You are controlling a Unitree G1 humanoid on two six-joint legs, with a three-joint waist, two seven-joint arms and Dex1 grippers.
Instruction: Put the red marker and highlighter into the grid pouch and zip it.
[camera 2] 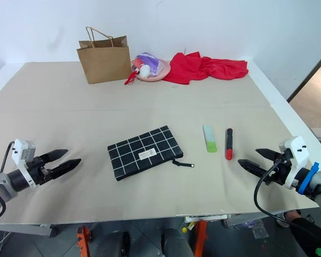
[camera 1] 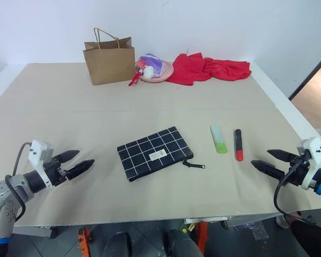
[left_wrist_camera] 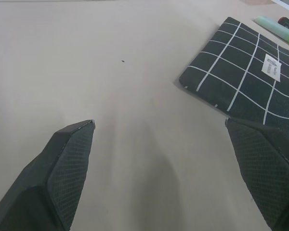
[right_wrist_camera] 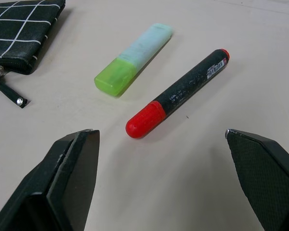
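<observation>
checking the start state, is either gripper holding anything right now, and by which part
Nothing is held. The left gripper and right gripper are both open over bare table.

A staged test room or robot lab is suggested rather than a home. A wide table (camera 1: 150,101) covered in plain beige sheeting is set against a bare white wall (camera 1: 214,21). Beyond the left gripper (camera 1: 75,162) and right gripper (camera 1: 271,162), at the far edge, unrelated props are grouped: a paper bag (camera 1: 109,61), a pink plate (camera 1: 160,72) of small items and a red cloth (camera 1: 208,68). Orange stand parts (camera 1: 84,241) are seen below the near edge.
</observation>
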